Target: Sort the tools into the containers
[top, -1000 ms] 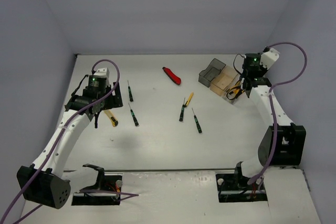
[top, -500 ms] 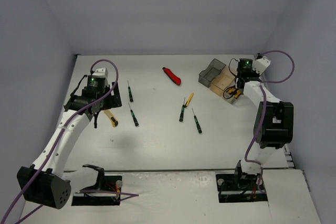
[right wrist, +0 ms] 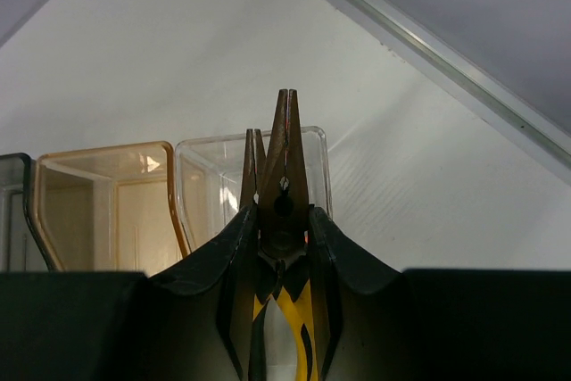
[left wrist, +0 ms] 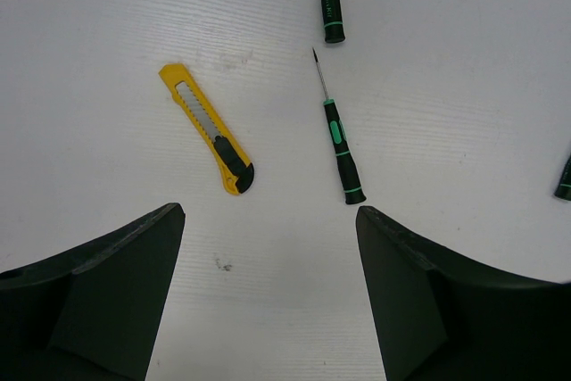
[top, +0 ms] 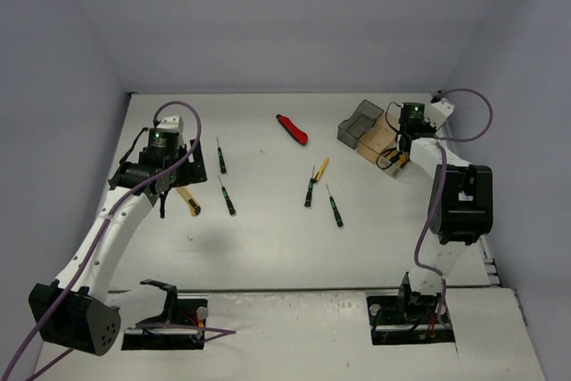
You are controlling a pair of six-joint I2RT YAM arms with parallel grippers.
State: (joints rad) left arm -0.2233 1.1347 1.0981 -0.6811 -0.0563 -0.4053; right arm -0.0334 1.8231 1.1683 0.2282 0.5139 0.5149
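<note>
Holding the pliers (right wrist: 284, 167) nose-first toward the clear bin (right wrist: 314, 144), which sits beside the tan bin (right wrist: 107, 153); my right gripper (right wrist: 284, 220) pinches them near the joint; best, I judge, to centre them between the walls and go low before letting go, lest the handles catch the rim; my left gripper (left wrist: 269, 213) hangs spread above the yellow knife (left wrist: 207, 129).

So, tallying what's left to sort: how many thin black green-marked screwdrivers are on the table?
4 thin black screwdrivers: two on the left, one far, one nearer; two at the centre, one beside a yellow tool, one right of it. Plastic bins may hide more.
</note>
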